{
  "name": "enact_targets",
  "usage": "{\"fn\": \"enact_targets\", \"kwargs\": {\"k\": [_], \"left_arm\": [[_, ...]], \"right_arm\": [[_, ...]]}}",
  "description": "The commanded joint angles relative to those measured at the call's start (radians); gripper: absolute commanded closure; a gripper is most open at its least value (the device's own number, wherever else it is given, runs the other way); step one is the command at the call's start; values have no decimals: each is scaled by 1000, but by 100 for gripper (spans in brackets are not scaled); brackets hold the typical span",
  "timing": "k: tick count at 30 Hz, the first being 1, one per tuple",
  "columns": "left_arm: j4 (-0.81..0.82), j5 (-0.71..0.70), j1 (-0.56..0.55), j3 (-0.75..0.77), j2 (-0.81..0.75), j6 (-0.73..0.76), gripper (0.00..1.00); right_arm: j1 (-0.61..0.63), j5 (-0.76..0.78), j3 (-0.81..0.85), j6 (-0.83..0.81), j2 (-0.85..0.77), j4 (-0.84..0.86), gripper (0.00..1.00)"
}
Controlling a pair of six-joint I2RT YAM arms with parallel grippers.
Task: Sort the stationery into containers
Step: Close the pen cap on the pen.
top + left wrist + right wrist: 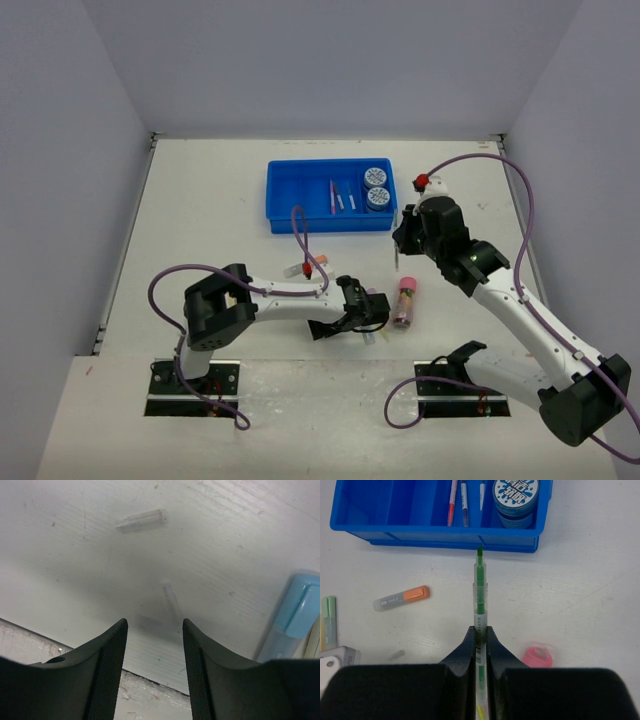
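The blue tray lies at the back middle, holding two round jars with patterned lids and thin pens. My right gripper hovers just in front of the tray's right end, shut on a thin green pen whose tip points at the tray wall. My left gripper is low over the table near the front, open with nothing between its fingers. A pastel blue marker lies just to its right. A pink patterned tube lies between the arms.
An orange-capped marker lies in front of the tray, and a green marker lies further left. Two small clear caps rest on the table ahead of the left fingers. The table's front edge runs under the left gripper.
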Motion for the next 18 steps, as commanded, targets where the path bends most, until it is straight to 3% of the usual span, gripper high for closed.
{"fn": "enact_targets", "kwargs": {"k": [1, 13, 18], "left_arm": [[16, -58, 31, -23, -56, -60, 53], [138, -40, 55, -70, -46, 16, 58], [145, -24, 58, -70, -32, 23, 70]], "right_arm": [[-3, 12, 4, 3, -12, 5, 100], [-3, -8, 2, -5, -4, 13, 100], [-3, -11, 2, -5, -4, 13, 100]]}}
